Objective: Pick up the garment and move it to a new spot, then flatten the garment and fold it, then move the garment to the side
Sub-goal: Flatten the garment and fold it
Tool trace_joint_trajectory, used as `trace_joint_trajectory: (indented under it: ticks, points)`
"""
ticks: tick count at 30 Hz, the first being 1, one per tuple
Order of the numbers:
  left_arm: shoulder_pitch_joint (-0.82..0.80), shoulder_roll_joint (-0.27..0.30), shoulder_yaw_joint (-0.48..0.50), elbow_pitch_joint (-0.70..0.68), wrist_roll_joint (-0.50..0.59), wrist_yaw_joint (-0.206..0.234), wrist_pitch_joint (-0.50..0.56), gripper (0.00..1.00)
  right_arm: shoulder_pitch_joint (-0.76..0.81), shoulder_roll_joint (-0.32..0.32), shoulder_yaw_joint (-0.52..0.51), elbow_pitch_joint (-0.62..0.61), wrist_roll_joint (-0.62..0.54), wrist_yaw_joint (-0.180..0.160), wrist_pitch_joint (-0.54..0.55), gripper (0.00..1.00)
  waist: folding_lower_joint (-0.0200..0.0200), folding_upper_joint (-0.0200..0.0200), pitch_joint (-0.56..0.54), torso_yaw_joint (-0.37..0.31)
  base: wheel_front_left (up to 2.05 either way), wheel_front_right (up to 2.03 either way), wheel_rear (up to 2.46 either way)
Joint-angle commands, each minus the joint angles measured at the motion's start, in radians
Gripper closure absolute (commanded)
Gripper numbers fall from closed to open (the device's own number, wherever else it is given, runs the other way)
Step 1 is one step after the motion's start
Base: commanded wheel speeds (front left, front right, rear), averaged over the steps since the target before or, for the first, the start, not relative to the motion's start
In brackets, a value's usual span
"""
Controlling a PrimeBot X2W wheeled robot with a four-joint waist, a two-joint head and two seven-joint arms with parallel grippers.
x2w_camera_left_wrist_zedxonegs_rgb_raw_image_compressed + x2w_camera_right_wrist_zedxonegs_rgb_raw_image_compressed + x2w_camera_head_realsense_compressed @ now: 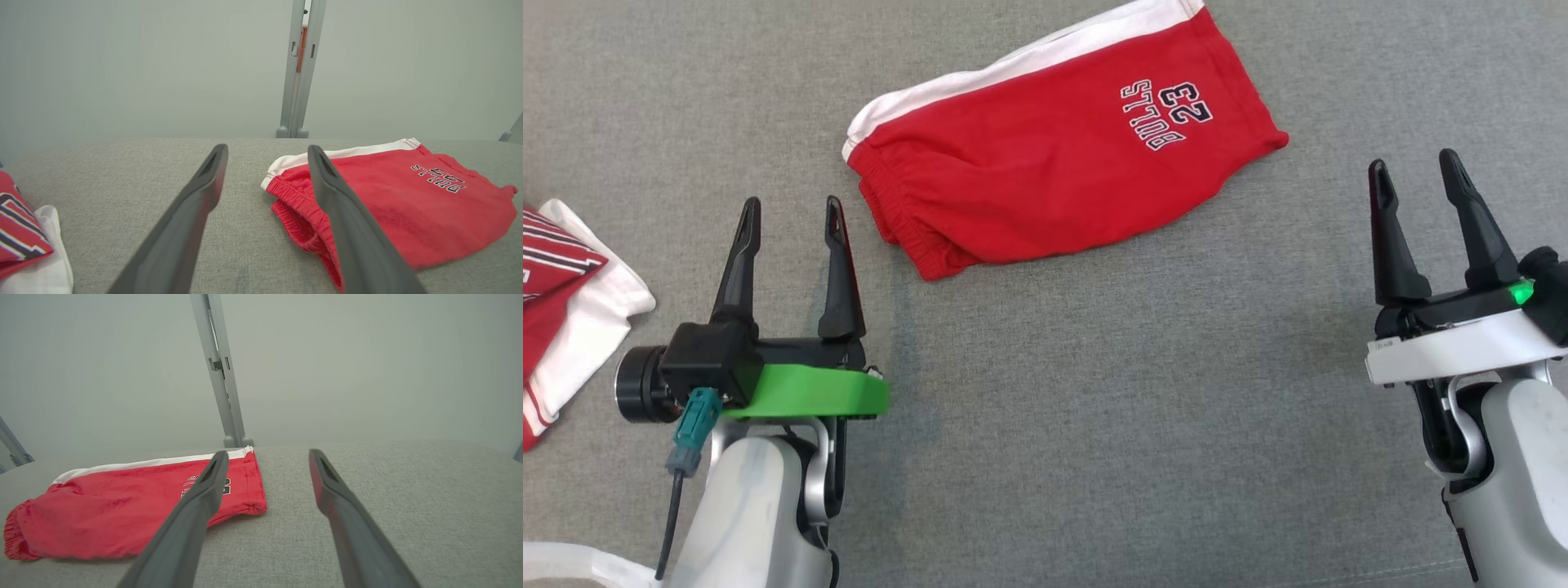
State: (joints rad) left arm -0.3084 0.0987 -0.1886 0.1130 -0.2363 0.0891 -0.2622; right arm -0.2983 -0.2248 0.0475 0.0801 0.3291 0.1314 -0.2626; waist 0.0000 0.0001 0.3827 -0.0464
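Pile (564,310): folded clothes, far left on table (1094,408).
Left pincer (792,204): wide open, empty, near the waistband.
Shorts (1062,155): red with white stripe, lying mid-table between the pincers. Likely light, soft and limp; best taken at the waistband and hem corners.
Right pincer (1414,159): wide open, empty, near the hem.

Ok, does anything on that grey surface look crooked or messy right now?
The red shorts lie slanted rather than square, waistband end bunched and wrinkled, lettering sideways from the head view. A rumpled red and white pile sits at the left edge. Nothing looks spilled or torn.
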Motion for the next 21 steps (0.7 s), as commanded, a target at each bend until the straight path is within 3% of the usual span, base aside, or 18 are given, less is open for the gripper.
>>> trace_joint_trajectory:
  ticks: [1, 11, 21]
  points:
    - [-0.024, -0.004, -0.002, -0.008, 0.006, -0.002, -0.003, 0.0, -0.023, -0.007, -0.001, 0.009, 0.012, -0.001, 0.001, 0.0, 0.0, -0.0001, 0.039, 0.025, 0.0, 0.0, 0.0]
    - [-0.107, -0.023, -0.045, -0.038, 0.014, -0.01, -0.003, 0.0, -0.212, -0.071, 0.042, 0.14, 0.043, -0.001, 0.04, 0.0, 0.0, -0.0001, 0.163, 0.101, 0.0, 0.0, 0.0]
    - [-0.138, -0.038, -0.061, -0.042, 0.015, -0.017, -0.003, 0.0, -0.366, -0.123, 0.145, 0.393, 0.095, -0.001, 0.119, 0.0, 0.0, -0.0001, 0.193, 0.139, 0.0, 0.0, 0.0]
